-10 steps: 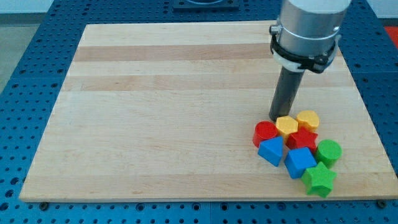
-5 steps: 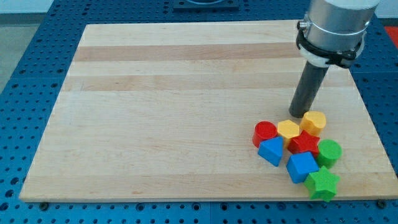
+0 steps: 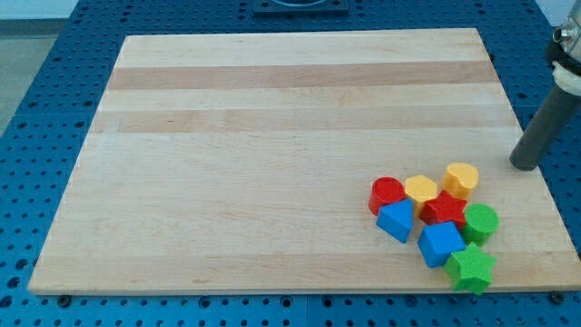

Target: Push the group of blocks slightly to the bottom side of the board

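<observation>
My tip point(image 3: 524, 167) stands near the right edge of the wooden board point(image 3: 272, 136), apart from the group at the bottom right: red cylinder point(image 3: 386, 193), yellow hexagon point(image 3: 420, 189), yellow heart-like block point(image 3: 460, 178), red star point(image 3: 444, 208), blue triangle-like block point(image 3: 396, 221), blue cube point(image 3: 440, 242), green cylinder point(image 3: 480, 222), green star point(image 3: 471, 267). There are no fingers here, only a rod. The green star lies close to the bottom edge; I think a too long push can send it off.
</observation>
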Controlling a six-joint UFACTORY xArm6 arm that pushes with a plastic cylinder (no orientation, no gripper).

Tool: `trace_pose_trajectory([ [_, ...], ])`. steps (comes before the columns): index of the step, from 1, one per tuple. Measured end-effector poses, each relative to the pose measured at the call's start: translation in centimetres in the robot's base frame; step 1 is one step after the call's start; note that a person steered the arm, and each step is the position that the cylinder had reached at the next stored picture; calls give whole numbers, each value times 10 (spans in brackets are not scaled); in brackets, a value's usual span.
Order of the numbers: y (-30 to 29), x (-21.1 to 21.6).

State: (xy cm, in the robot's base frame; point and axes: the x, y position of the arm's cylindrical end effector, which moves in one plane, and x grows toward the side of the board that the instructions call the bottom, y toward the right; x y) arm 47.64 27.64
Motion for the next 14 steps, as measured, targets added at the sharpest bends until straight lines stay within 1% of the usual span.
trace_pose_trajectory([
  [1, -10, 64],
  [2, -28, 140],
  [7, -37, 142],
  [8, -41, 142],
  [10, -70, 142],
  [12, -73, 142],
  [13, -62, 142],
  [14, -23, 142],
])
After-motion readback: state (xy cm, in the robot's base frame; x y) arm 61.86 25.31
